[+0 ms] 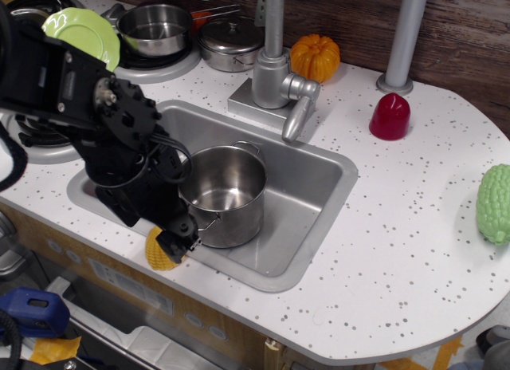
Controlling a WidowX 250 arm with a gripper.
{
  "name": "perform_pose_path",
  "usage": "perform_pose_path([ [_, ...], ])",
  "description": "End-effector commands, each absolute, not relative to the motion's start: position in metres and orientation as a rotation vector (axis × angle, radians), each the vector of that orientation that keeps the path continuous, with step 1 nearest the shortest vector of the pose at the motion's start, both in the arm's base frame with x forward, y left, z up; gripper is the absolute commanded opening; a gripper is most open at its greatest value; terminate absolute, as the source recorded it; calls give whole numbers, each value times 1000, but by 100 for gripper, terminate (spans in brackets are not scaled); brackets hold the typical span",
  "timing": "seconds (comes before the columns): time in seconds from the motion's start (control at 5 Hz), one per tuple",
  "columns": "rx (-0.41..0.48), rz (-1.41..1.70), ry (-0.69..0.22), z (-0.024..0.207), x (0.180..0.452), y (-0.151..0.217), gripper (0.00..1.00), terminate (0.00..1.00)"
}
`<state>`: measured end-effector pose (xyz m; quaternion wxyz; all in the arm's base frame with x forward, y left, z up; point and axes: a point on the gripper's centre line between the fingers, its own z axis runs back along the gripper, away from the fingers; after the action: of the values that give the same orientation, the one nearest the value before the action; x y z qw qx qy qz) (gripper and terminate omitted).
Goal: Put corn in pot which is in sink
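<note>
The black gripper [177, 244] sits low at the lower left of the frame, right over the corn [160, 251], which lies on the front rim of the sink [307, 190] on the white speckled tabletop [414, 226]. The fingers [182, 236] cover most of the yellow cob; whether they are closed on it or merely around it I cannot tell. The pot [225, 193] stands upright inside the sink, just right of the gripper, its near handle close to the fingers. Behind the faucet [276, 63] sits an orange pumpkin [315, 57]. A red piece [390, 116] stands at upper right, and a green gourd [495, 203] lies at the right edge.
</note>
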<state>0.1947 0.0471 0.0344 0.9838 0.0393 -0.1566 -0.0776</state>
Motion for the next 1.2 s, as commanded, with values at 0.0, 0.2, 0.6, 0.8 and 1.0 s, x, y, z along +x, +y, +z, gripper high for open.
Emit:
perform_pose_path([
  [0.0,66,-150,-349,27,198,58,100,0],
  [0.2,72,-135,-376,16,196,58,100,0],
  [0.6,25,-103,-396,7,198,63,0,0],
  [0.8,56,-136,-395,19,204,65,0,0],
  [1.0,84,-189,-411,36,216,69,0,0],
])
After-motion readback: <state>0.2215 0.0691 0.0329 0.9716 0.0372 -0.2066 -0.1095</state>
